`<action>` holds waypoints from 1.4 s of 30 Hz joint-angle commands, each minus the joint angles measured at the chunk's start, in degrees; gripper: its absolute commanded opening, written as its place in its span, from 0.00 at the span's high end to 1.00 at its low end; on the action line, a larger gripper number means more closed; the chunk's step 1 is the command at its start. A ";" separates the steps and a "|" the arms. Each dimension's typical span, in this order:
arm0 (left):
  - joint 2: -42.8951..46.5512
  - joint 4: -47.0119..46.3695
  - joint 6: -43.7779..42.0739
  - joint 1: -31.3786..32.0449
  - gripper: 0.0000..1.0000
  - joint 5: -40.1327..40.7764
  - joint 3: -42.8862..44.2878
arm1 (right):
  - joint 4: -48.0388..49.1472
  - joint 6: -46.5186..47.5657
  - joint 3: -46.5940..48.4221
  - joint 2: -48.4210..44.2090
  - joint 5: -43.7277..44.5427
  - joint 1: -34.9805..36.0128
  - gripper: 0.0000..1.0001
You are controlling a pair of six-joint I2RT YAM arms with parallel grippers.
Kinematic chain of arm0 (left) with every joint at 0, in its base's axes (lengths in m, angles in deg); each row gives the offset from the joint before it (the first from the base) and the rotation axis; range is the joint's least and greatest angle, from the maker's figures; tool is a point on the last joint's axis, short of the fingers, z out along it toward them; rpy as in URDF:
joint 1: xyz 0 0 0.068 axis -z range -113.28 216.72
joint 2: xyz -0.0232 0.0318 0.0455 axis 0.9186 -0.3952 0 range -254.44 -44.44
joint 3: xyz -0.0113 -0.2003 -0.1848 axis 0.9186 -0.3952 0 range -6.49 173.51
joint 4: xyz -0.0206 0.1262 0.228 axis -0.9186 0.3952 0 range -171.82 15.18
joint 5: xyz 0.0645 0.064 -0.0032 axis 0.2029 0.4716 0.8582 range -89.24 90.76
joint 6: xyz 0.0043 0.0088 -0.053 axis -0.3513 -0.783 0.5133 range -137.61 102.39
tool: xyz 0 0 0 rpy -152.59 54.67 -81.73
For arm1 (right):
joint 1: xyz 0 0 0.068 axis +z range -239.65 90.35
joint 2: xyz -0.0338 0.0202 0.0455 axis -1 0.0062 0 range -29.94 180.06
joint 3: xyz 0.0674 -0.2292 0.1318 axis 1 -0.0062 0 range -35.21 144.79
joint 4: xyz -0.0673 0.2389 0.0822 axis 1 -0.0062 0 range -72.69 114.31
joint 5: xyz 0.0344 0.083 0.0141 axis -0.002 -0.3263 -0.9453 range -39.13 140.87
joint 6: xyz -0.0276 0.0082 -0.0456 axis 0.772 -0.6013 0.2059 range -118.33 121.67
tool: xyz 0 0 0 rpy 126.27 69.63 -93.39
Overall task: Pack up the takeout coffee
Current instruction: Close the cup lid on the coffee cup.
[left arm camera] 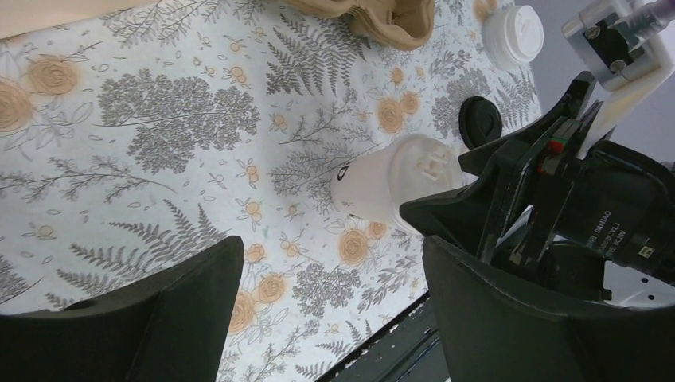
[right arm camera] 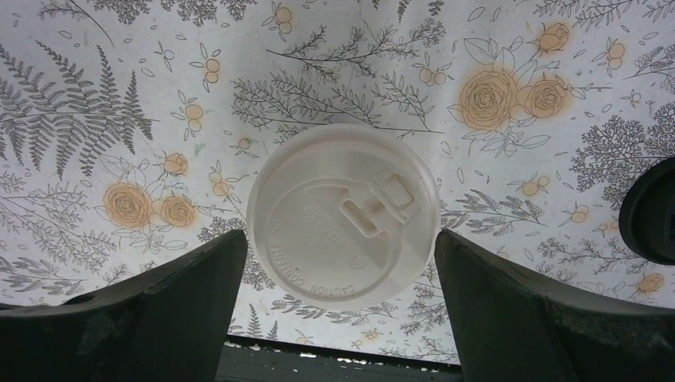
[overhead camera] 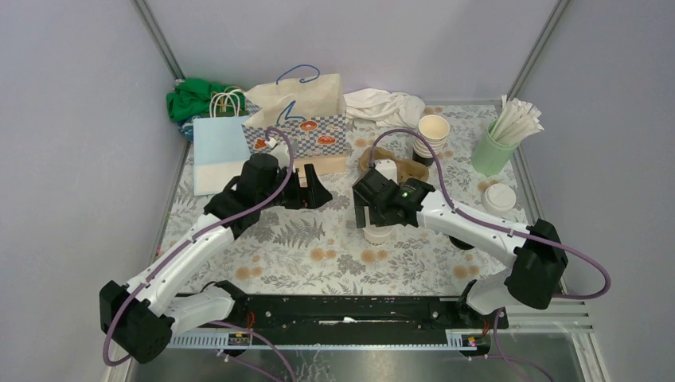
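A takeout coffee cup with a white lid stands on the floral tablecloth right under my right gripper. In the right wrist view the lid lies between the open fingers of my right gripper, with a gap on each side. My left gripper hangs open over the cloth to the cup's left; its wrist view shows the same cup beyond my left gripper, with nothing between the fingers. A stack of white lids stands at the right. A stack of open cups is behind.
A brown cardboard cup carrier lies behind the right gripper. A checkered paper bag and a blue-and-white bag stand at the back left. A mint-green tumbler of straws stands back right. A black lid lies near the right arm.
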 commanded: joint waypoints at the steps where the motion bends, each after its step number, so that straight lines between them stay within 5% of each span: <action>1: -0.97 -7.92 3.00 -0.22 0.14 -3.96 -2.08 | -1.64 0.43 2.52 1.08 1.53 0.55 0.04; 14: -6.18 -21.06 9.06 0.84 0.31 -10.30 -10.16 | -0.83 0.40 0.22 1.54 -0.70 0.55 0.12; 42: -24.72 -49.93 20.19 5.34 0.54 -18.09 -16.09 | 2.70 2.16 -3.35 -1.05 -2.83 0.51 0.07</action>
